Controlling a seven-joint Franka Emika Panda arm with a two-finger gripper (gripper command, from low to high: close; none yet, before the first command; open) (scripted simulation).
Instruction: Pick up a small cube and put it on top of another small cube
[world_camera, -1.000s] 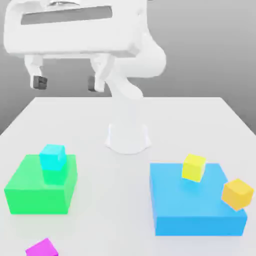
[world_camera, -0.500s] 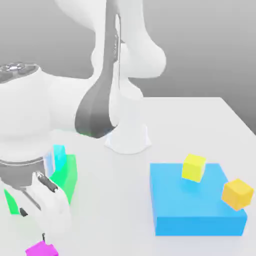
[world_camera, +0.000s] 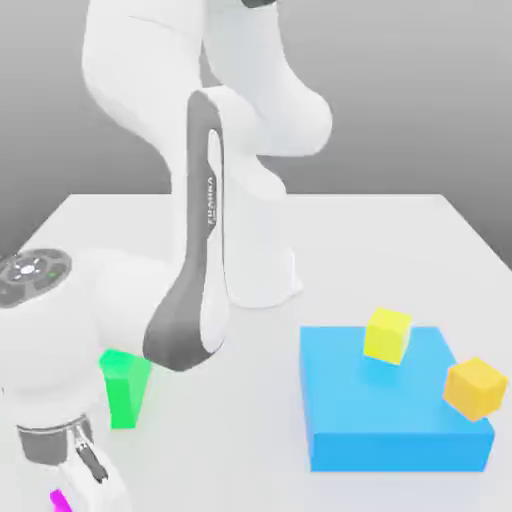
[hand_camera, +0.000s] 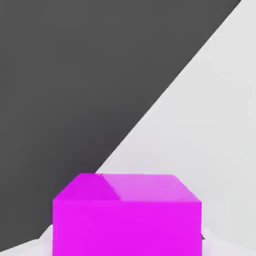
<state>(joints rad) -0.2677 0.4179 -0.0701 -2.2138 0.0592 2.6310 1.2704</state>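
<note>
Magenta cube (hand_camera: 127, 227): between the gripper's (hand_camera: 127, 241) fingertips, at the exterior view's near left.
Gripper closed to the cube's width, holding it; table edge (hand_camera: 167, 89) just beside. Green block (world_camera: 125, 390) lies farther back, on the coming carry's likely side.

White rounded arm (world_camera: 145, 90), dark grey bands
</note>
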